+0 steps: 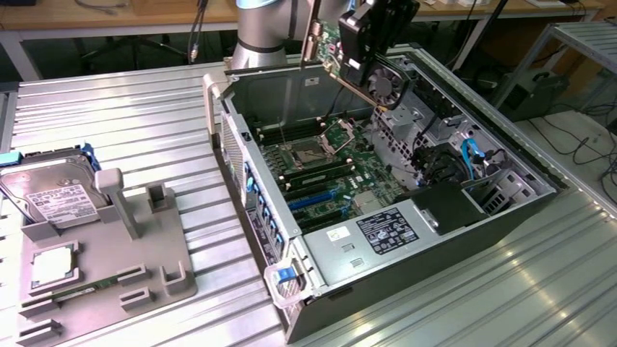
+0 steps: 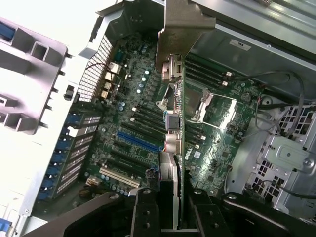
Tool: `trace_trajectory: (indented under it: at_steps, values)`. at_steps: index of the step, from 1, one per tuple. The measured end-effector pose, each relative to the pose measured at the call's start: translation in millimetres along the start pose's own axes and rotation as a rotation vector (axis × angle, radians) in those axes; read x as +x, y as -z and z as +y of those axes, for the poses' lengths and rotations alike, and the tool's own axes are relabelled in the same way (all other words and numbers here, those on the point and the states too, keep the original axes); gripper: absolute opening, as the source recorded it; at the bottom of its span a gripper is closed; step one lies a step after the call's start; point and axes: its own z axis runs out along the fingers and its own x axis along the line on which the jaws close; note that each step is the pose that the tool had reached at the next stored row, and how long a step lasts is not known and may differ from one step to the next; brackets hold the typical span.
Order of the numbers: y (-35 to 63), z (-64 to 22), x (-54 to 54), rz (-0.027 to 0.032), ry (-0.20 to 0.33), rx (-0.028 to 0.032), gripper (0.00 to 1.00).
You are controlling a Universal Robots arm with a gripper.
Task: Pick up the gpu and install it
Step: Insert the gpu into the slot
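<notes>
exterior view: arm [image 1: 260, 29] and gpu [image 1: 389, 78] top were cut off at 12 o'clock, hard drive [image 1: 48, 194] clipped at 9 o'clock

1. Table [image 1: 115, 108]: the top was bare ribbed metal, with grooves running from the exterior view's left to its right.
2. Computer case [image 1: 434, 278]: it lay on its side directly on the table, open face up, toward the edge at the exterior view's right.
3. Grey fixture tray [image 1: 144, 253]: it sat flat near the edge at the exterior view's left, with a strip of bare table between it and the case.
</notes>
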Motion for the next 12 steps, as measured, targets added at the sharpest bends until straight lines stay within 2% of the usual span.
trace_trajectory:
  at_steps: [12]
  values:
    - [0.0,0.0,0.0,0.0019,0.058,0.0,0.28]
